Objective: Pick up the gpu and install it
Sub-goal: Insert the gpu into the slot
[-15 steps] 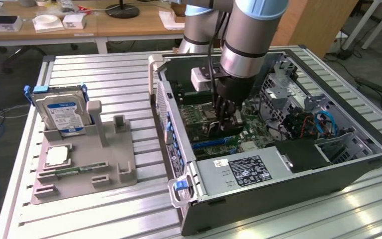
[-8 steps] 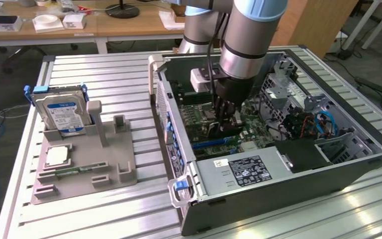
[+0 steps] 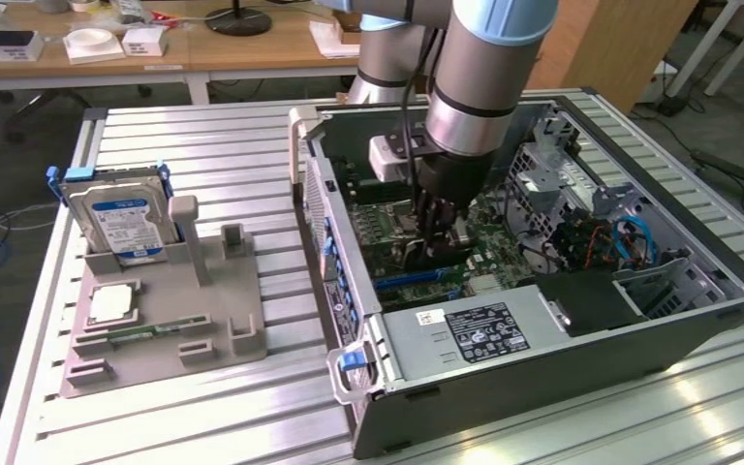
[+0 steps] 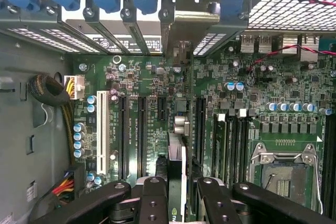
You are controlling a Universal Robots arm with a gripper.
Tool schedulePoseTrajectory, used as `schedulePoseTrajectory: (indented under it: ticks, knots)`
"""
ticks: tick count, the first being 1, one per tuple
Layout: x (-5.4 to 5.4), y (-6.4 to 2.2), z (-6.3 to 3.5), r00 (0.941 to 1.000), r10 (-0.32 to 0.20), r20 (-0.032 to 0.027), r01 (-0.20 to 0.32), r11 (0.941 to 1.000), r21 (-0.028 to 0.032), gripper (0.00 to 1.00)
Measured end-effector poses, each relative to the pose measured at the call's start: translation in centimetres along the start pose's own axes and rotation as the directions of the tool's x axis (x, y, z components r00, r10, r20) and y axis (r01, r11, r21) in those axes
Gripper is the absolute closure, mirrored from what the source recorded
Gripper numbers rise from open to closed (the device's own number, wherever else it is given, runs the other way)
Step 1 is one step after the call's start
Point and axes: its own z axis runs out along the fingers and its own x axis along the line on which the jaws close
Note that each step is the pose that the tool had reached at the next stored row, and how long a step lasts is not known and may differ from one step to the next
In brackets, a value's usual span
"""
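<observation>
Fingers (image 4: 157,203) clamp gpu (image 4: 176,174) | edge-on above motherboard (image 4: 252,114)

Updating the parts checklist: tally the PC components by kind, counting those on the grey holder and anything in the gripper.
hard drive, upright on the grey holder: 1
processor chip, flat on the holder: 1
memory stick, flat on the holder: 1
gpu, clamped in the gripper over the motherboard: 1
Total: 4
</observation>
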Motion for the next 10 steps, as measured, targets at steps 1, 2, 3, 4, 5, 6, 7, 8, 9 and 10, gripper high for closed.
schedulePoseTrajectory:
  ticks: [1, 2, 3, 4, 5, 6, 7, 8, 9, 10]
  knots:
    - [0.0, 0.02, 0.04, 1.0, 0.0, 0.0001, 0.0, 1.0, 0.0001, 0.73]
    - [0.0, 0.04, 0.08, 1.0, 0.0, 0.0002, 0.0, 1.0, 0.0001, 0.73]
    - [0.0, 0.05, 0.11, 1.0, 0.0, 0.0001, 0.0, 1.0, 0.0001, 0.73]
    - [0.0, 0.06, 0.15, 1.0, 0.0, 0.0001, 0.0, 1.0, 0.0001, 0.73]
    - [0.0, 0.07, 0.19, 1.0, 0.0, 0.0001, 0.0, 1.0, 0.0001, 0.73]
    - [0.0, 0.09, 0.22, 1.0, 0.0, 0.0001, 0.0, 1.0, 0.0, 0.73]
    - [0.0, 0.11, 0.26, 1.0, 0.0, 0.0001, 0.0, 1.0, 0.0, 0.73]
    - [0.0, 0.12, 0.29, 1.0, 0.0, 0.0001, 0.0, 1.0, 0.0001, 0.73]
    - [0.0, 0.14, 0.33, 1.0, 0.0, 0.0, 0.0, 1.0, 0.0, 0.73]
    - [0.0, 0.16, 0.37, 1.0, 0.0, 0.0, 0.0, 1.0, 0.0, 0.73]
